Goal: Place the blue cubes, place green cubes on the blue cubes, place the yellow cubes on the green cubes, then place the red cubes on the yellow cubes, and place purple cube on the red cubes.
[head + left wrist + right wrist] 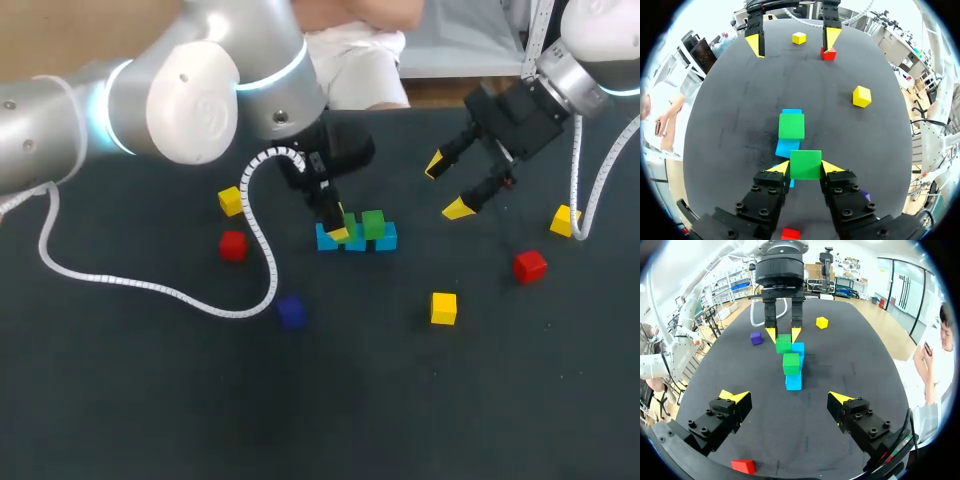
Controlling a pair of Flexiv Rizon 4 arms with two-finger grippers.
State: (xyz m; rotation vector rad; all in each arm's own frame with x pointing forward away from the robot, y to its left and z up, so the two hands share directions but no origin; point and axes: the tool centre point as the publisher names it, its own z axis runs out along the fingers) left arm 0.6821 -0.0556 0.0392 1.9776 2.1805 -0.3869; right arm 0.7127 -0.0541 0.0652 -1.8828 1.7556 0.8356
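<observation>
Blue cubes (386,239) down | green 1 (373,224) seated | your left end effector (806,168) pinches green 2 (805,163) | right end effector (787,397) spread | 3 colours pending

Silver arm (60,120), white coiled cable (150,285), black gripper (447,187)

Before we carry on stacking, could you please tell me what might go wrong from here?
The left end effector is shut on a green cube right at the blue row. If the cube is released off-centre, it might tip off. The end effector is also close to the placed green cube, so opening or pulling back could nudge that cube or shift the blue row.
</observation>
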